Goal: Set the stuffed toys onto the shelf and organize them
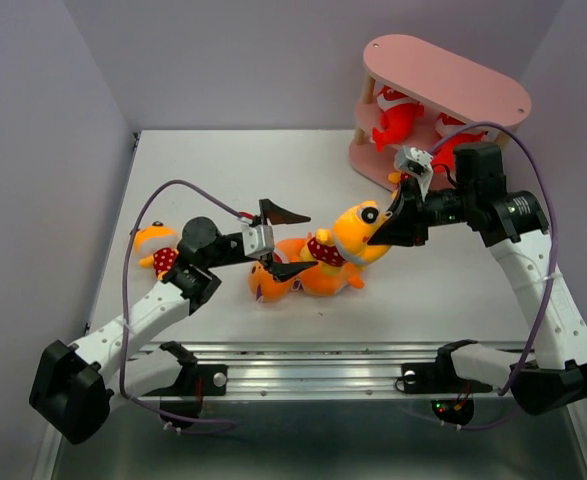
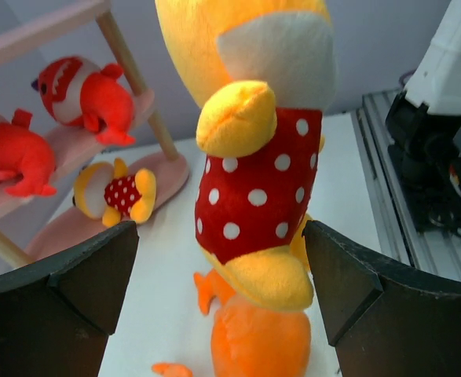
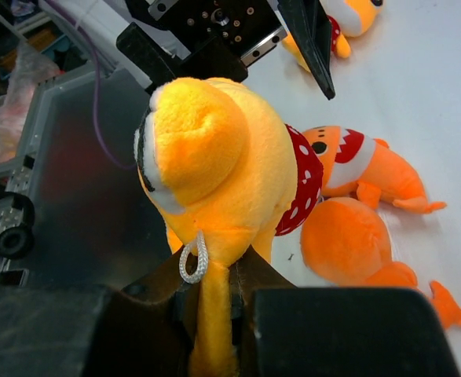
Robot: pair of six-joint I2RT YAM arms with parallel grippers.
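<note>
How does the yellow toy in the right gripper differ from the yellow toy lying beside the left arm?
The gripped yellow toy hangs raised above the orange sharks, clamped by the right gripper; the other yellow toy lies on the table, untouched. Both wear red with white dots.

Left arm stretched out, left hand [image 1: 311, 240] spread wide, right arm bent, right hand [image 1: 385, 232] clamped tight.

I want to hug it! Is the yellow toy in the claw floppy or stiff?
Probably floppy: the right gripper pinches a thin tuft on the yellow toy, and its body hangs. Likely light, since that small pinch holds it up.
</note>
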